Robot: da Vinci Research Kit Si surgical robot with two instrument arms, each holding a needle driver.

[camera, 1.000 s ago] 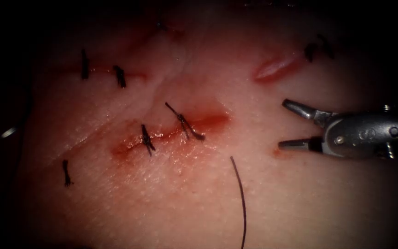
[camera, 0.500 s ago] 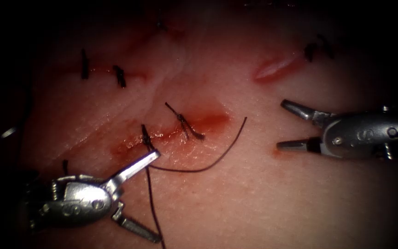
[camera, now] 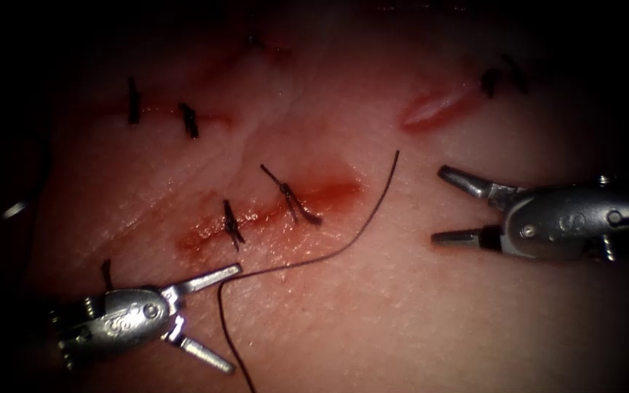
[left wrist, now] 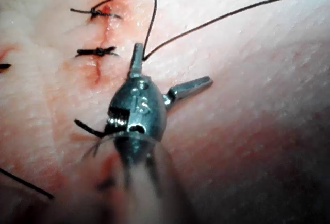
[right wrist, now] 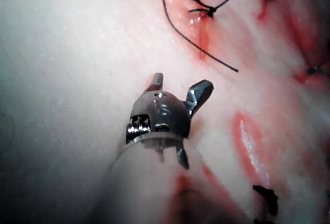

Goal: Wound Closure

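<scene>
The cut (camera: 271, 211) in the tissue (camera: 416, 313) runs across the middle, wet with red fluid, and two knotted stitches (camera: 232, 222) (camera: 293, 196) cross it. A loose dark thread (camera: 343, 244) arcs from right of the cut down past the left tool's upper jaw tip and then drops toward the near edge. My left tool (camera: 234, 319) lies below the cut, jaws open, holding nothing; the thread (left wrist: 232, 13) passes close by its upper jaw, near the left tool (left wrist: 172, 63). My right tool (camera: 438, 204) hovers right of the cut, jaws open and empty, also the right tool (right wrist: 180, 80).
A second cut at the upper left carries two stitches (camera: 189, 120). At the upper right an unstitched cut (camera: 438, 108) gapes beside another stitch (camera: 491, 80). A single stitch (camera: 105, 273) sits just behind the left tool. The gaping cut (right wrist: 247, 147) lies behind the right tool's jaw tips.
The left tool came in from the lower left, reached the left stitch, then drew back down-left. The thread's free end swung up to the right of the cut. The right tool edged left.
</scene>
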